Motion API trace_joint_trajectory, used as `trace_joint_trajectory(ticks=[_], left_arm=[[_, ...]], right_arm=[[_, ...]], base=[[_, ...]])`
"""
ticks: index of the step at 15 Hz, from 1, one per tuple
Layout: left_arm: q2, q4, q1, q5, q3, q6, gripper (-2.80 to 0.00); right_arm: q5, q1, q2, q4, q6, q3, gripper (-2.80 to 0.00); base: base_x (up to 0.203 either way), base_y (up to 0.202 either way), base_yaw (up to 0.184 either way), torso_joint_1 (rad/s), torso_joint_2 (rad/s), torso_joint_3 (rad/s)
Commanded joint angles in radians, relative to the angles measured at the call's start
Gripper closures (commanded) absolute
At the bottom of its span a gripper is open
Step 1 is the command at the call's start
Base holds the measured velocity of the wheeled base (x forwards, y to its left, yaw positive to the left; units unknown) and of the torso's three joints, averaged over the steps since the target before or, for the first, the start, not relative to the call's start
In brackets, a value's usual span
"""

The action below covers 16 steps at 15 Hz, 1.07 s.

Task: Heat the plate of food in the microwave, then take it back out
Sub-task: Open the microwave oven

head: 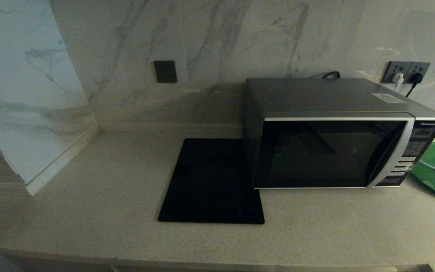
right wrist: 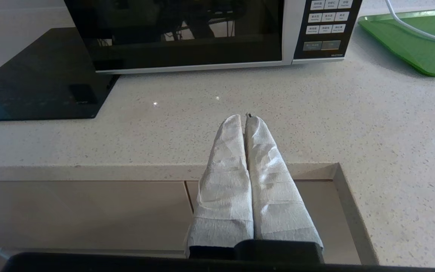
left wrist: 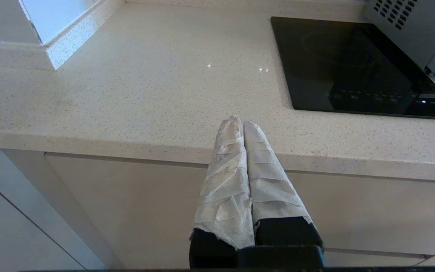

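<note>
Microwave (head: pixel 334 151) sits far right on the counter (head: pixel 89 211), door closed, black slab (head: pixel 212 181) touching its left side. Left gripper (left wrist: pixel 240 122) and right gripper (right wrist: pixel 242 119) both pinched closed, empty, at the counter's near edge.

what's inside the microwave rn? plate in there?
Cannot tell. The microwave door is closed, and its dark glass shows only reflections in the head and right wrist views. No plate is visible anywhere. Both claws, left and right, are shut at the counter's front edge.
</note>
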Motion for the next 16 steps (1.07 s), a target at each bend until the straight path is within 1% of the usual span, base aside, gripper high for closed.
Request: trace_joint_trajectory(ticks=[1,5,6,7,8,10,13,14,15,16], left_arm=[[0.001,0.000,0.000,0.000,0.000,-0.001,0.00],[0.000,0.000,0.000,0.001,0.000,-0.001,0.00],[0.001,0.000,0.000,0.001,0.000,-0.001,0.00],[0.000,0.000,0.000,0.001,0.000,-0.001,0.00],[0.000,0.000,0.000,0.000,0.000,-0.001,0.00],[0.000,0.000,0.000,0.001,0.000,-0.001,0.00],[0.001,0.000,-0.001,0.000,0.000,-0.001,0.00],[0.000,-0.001,-0.001,0.000,0.000,-0.001,0.00],[0.001,0.000,0.000,0.000,0.000,-0.001,0.00],[0.001,0.000,0.000,-0.001,0.000,-0.001,0.00]], right_arm=[[0.000,0.000,0.001,0.000,0.001,0.002,0.00],[-0.008,0.000,0.001,-0.003,0.007,0.001,0.00],[-0.018,0.000,0.001,-0.005,0.007,-0.022,0.00],[-0.034,0.000,0.002,0.002,0.007,-0.079,0.00],[-0.060,0.000,0.009,0.024,0.006,-0.167,0.00],[-0.109,0.000,0.046,0.119,0.000,-0.383,0.00],[-0.148,-0.001,0.205,0.349,-0.037,-0.718,0.00],[-0.167,-0.002,0.272,0.447,-0.047,-0.793,0.00],[-0.208,-0.004,0.332,0.536,-0.067,-0.846,0.00],[-0.283,-0.007,0.381,0.585,-0.114,-0.875,0.00]], base=[[0.000,0.000,0.000,0.000,0.00,0.000],[0.000,0.000,0.000,0.000,0.00,0.000],[0.000,0.000,0.000,0.000,0.00,0.000],[0.000,0.000,0.000,0.000,0.00,0.000],[0.000,0.000,0.000,0.000,0.00,0.000],[0.000,0.000,0.000,0.000,0.00,0.000],[0.000,0.000,0.000,0.000,0.00,0.000],[0.000,0.000,0.000,0.000,0.00,0.000],[0.000,0.000,0.000,0.000,0.00,0.000],[0.000,0.000,0.000,0.000,0.00,0.000]])
